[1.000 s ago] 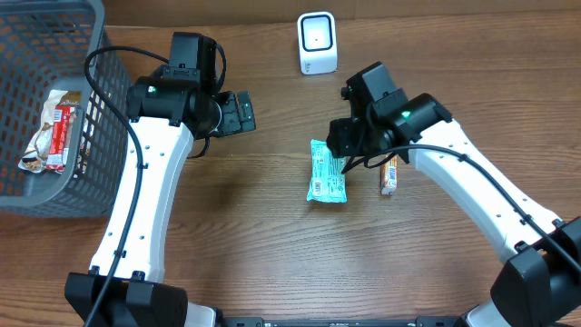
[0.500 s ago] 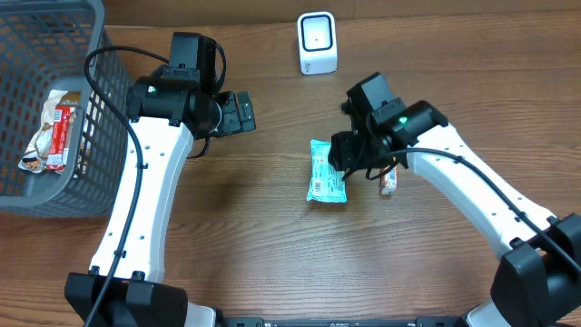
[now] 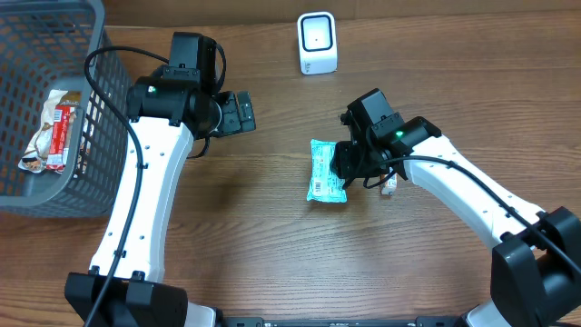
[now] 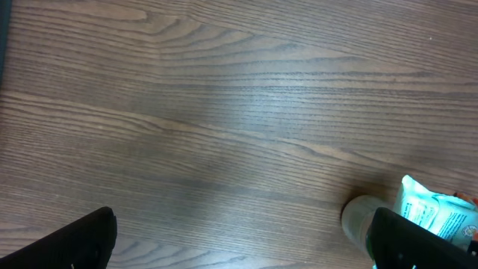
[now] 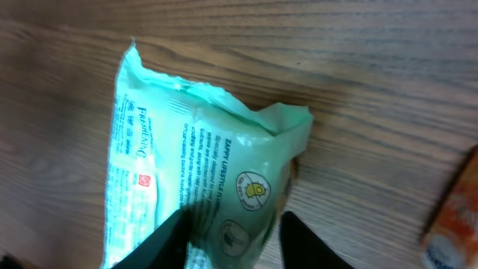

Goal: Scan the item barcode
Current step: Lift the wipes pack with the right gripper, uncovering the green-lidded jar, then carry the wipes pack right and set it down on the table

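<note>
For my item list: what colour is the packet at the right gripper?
The packet is pale mint green with dark print; best seen in the right wrist view.

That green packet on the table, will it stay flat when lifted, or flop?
Probably floppy: the green packet puckers between the right fingers. Its wrap looks thin and glossy, so likely light and somewhat slippery. It lies flat, so rolling seems unlikely.
</note>
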Tool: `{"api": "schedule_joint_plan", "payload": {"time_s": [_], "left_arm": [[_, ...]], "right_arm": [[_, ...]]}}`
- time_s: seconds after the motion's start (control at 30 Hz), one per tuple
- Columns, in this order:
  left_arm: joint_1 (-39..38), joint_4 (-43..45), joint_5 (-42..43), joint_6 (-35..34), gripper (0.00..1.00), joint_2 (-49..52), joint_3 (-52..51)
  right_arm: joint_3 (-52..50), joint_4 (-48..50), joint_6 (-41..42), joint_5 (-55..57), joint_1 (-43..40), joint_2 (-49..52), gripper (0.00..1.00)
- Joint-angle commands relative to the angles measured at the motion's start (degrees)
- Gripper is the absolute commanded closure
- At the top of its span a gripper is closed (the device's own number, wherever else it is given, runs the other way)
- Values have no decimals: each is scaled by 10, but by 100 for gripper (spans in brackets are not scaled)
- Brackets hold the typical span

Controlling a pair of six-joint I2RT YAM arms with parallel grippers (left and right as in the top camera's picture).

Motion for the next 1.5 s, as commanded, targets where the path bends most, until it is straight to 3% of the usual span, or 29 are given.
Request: {"api": "schedule_joint_plan", "payload": {"time_s": [0.0,0.13,0.27,0.7,1.17,1.47], "left_arm": [[-1,0,-7,-2,0,-2,7],[-1,0,-7,-2,0,-2,7],[-1,0,-7,-2,0,-2,7],[-1,0,-7,-2,0,-2,7],[-1,0,-7,-2,0,-2,7],[-1,0,-7,-2,0,-2,7]], "right_arm": [[-14,2,1,9,-2,3,69],[-14,10,1,9,-2,3,79],[-14,9,1,9,-5,-9,96],[-14,10,-10,9,-17,-117,96],[-14,-22,-63,54,-133,-117,96],[-14,-58,-215,55,-224,-117,96]]}}
